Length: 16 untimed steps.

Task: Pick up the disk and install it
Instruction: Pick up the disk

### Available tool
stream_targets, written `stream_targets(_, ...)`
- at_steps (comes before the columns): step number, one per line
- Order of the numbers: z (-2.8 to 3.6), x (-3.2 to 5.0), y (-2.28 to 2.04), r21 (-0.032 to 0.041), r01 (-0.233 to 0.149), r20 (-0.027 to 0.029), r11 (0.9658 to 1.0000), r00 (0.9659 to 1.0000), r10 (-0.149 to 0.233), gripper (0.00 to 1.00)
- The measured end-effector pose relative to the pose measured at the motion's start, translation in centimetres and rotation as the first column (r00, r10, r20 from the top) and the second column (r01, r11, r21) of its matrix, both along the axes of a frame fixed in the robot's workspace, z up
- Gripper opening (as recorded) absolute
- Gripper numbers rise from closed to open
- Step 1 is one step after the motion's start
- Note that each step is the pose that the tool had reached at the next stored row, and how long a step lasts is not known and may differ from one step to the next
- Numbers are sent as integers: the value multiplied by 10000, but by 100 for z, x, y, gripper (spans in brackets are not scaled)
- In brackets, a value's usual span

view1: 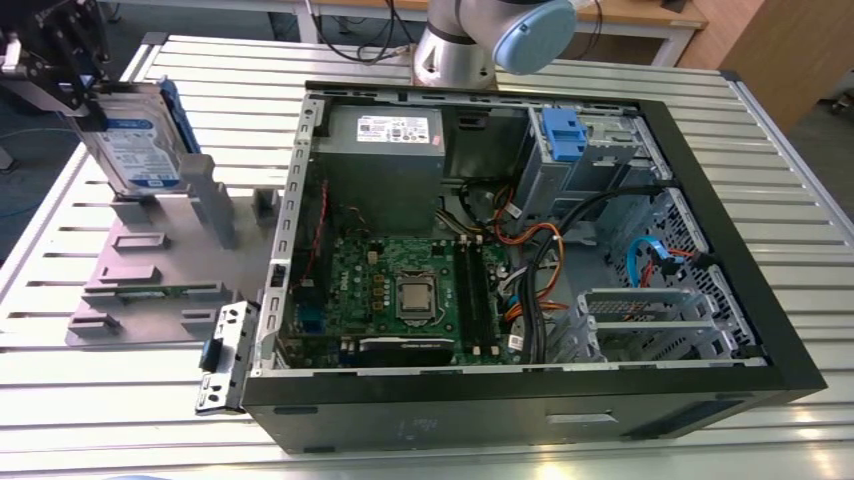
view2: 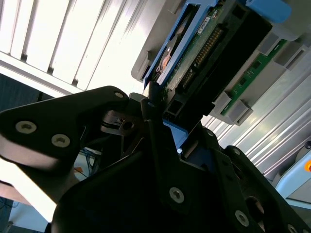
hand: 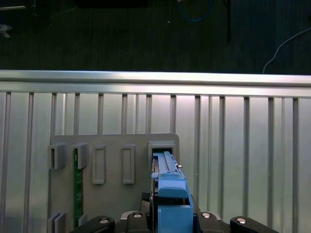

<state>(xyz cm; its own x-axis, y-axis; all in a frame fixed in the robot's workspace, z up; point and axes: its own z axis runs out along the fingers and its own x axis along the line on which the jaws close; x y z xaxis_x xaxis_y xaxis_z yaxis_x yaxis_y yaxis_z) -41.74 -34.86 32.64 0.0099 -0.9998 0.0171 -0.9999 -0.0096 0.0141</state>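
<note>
In the exterior view, the arm's gripper [view1: 83, 98] pinches the disk [view1: 134, 145] by its upper end at the exterior view's left. The drive sits over a grey fixture plate [view1: 147, 270] on the slatted table [view1: 120, 400], well apart from the open computer case [view1: 534, 400]. The disk stands on edge with its long axis close to vertical, leaning slightly. Its blue-and-white label [view1: 138, 150] faces the camera, and a blue rail [view1: 171, 120] runs up the edge nearer the case. Its foot is at the fixture's upright holder, though whether it has cleared that holder cannot be told. In the first wrist view the blue rail [hand: 169, 191] sits between the two black gripper bodies above the plate's row of slots. In the second wrist view a black finger [view2: 154, 116] presses against the drive's end, beside its green circuit board [view2: 194, 58]. The drive looks rigid and fairly dense for its size, with smooth metal faces likely to slip and an exposed board that could be damaged. The plastic rails and narrow sides therefore seem the safer places to grip, with pressure kept off the board and connectors.
</note>
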Motion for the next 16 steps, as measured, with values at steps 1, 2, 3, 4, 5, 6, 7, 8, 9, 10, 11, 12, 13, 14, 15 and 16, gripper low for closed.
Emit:
stream_targets(1, 1, 0, 0, 0, 0, 0, 10000, 10000, 0, 36)
stream_targets(2, 4, 0, 0, -1, 0, -1, 10000, 10000, 0, 36)
stream_targets(3, 5, 0, 0, 0, 0, -1, 10000, 10000, 0, 36)
stream_targets(4, 9, 0, 0, -1, 0, -1, 10000, 10000, 0, 36)
stream_targets(5, 11, 0, 0, 0, 0, -1, 10000, 10000, 0, 36)
stream_targets(6, 13, 0, 0, -1, 0, -1, 10000, 10000, 0, 36)
stream_targets(7, 15, 0, 0, -1, 0, 0, 10000, 10000, 0, 36)
stream_targets(8, 17, 0, 0, -1, 0, -1, 10000, 10000, 0, 36)
stream_targets(9, 19, 0, 0, -1, 0, -1, 10000, 10000, 0, 36)
stream_targets(10, 21, 0, 0, 0, 0, -1, 10000, 10000, 0, 36)
stream_targets(11, 24, 0, 0, 0, 0, 0, 10000, 10000, 0, 36)
stream_targets(12, 27, 0, 0, -1, 0, -1, 10000, 10000, 0, 36)
stream_targets(13, 29, 0, 0, 0, 0, -1, 10000, 10000, 0, 36)
stream_targets(14, 32, 0, 0, -1, 0, -1, 10000, 10000, 0, 36)
stream_targets(15, 34, 0, 0, 0, 0, -1, 10000, 10000, 0, 36)
stream_targets(16, 37, 0, 0, 0, 0, -1, 10000, 10000, 0, 36)
